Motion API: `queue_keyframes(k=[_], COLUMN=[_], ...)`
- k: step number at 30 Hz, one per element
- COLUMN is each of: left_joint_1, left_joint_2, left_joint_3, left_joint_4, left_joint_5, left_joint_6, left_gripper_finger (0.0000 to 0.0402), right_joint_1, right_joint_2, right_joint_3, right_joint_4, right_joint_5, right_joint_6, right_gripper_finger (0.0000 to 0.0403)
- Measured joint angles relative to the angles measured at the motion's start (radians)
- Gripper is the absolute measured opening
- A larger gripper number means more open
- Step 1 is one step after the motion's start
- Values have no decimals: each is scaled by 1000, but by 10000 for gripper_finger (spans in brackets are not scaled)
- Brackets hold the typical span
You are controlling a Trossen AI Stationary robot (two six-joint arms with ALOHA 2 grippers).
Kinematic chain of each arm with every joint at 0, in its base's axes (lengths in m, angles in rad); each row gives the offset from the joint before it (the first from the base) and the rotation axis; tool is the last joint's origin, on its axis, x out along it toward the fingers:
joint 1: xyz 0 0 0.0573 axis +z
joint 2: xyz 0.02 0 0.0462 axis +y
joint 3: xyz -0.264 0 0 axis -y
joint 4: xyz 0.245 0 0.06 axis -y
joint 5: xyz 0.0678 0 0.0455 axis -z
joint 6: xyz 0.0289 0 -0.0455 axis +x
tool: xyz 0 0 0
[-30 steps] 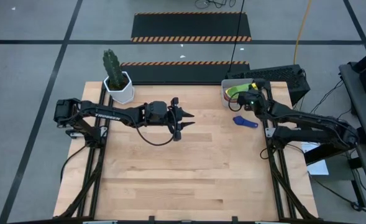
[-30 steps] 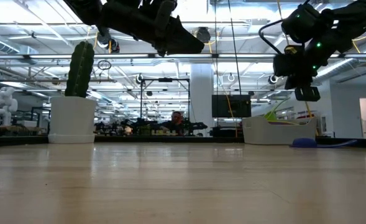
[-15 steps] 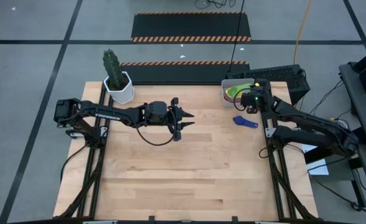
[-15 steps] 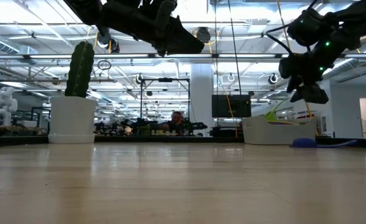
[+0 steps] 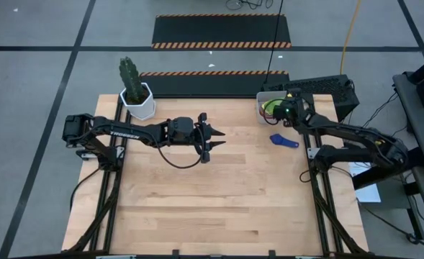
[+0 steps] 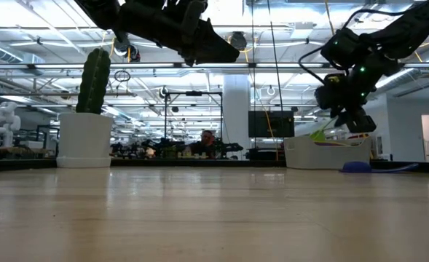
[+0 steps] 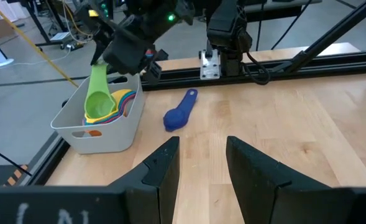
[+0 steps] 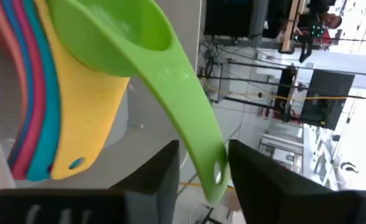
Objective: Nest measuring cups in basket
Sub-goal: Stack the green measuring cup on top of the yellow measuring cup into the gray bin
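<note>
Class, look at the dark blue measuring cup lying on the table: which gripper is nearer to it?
The right gripper, over the basket just beside the dark blue measuring cup. The left gripper hangs above mid-table, well away.

Lime-green plastic measuring cup [image 7: 97,98] over yellow, light blue and pink-red nested plastic cups [image 8: 58,118] in the pale grey plastic basket [image 7: 102,127]; dark blue plastic scoop [image 7: 179,113] on the light wooden table [image 5: 219,187]; white hexagonal pot [image 5: 138,101] with a dark green cactus
</note>
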Motion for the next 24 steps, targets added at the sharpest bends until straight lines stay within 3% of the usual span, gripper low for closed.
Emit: queue_keyframes(k=[8,17,24], left_joint_1=[0,-4,-11], left_joint_2=[0,0,0], left_joint_3=[0,0,0], left_joint_4=[0,0,13], left_joint_5=[1,1,1], left_joint_6=[2,1,5], left_gripper_finger=[136,136,136], right_joint_1=[42,102,122], right_joint_2=[18,-74,-52], right_joint_3=[0,0,-18], right_joint_4=[56,66,63], right_joint_5=[117,204,205], right_joint_6=[45,73,144], right_gripper_finger=[11,2,1])
